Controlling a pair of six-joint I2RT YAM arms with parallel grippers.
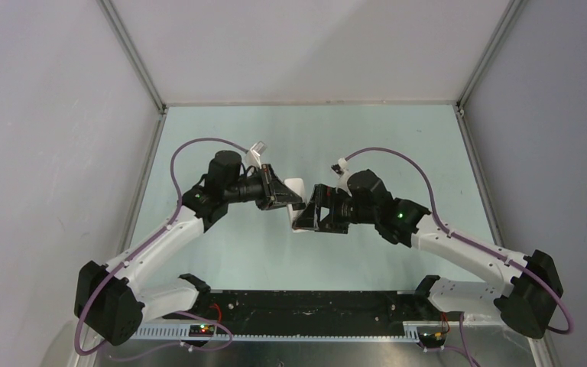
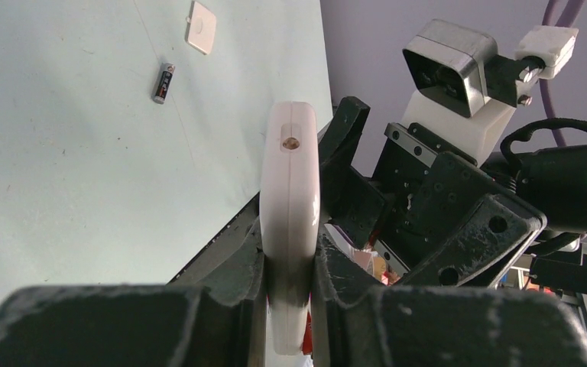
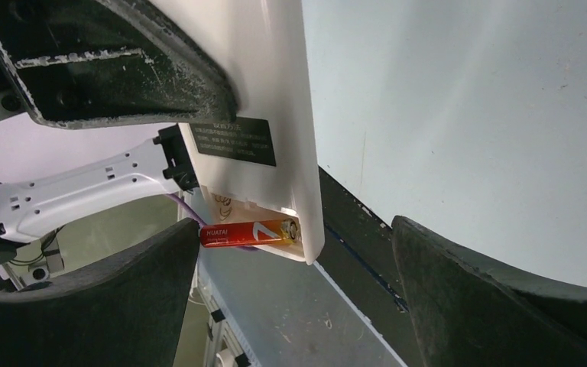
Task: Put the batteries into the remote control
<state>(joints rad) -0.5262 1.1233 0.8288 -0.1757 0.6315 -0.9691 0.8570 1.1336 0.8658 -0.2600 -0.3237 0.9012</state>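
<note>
From above, the left end effector clamps the flat white plastic remote control over the middle of the pale green bench; the right end effector gapes open beside it. Left wrist: the dark cylindrical battery lies on the bench. Right wrist: the orange-red cylindrical battery sits in the remote's compartment; pressing it squarely flat seems wise.

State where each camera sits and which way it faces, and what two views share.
Top external: above and behind, looking down at the table; left arm and right arm show.
Left wrist: on the left arm, looking along its fingers clamping the remote control.
Right wrist: looking between its open fingers at the orange battery.
Both wrist views share the remote control.
</note>
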